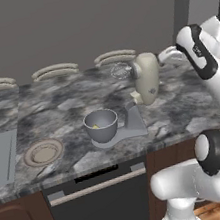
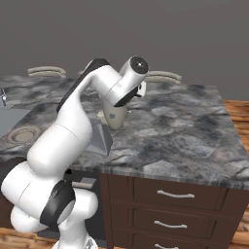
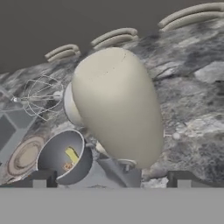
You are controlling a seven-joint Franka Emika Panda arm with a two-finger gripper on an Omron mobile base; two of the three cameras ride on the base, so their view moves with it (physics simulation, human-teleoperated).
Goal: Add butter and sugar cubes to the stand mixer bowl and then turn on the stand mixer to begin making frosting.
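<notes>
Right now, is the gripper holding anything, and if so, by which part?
Nothing is held. The gripper is open, its fingertips apart and empty, just behind the stand mixer head.

Arm: raised, elbow bent, wrist turned downward.
Gripper (image 3: 111, 177): jaws spread wide, nothing between the two dark fingertips (image 3: 40, 178).

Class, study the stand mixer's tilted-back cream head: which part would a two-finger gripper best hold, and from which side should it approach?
Grip the stand mixer head across its narrower lower end, coming from behind, where the open gripper already is. The head tapers there; its middle looks too broad and rounded for the fingers, though that is a judgement.
</notes>
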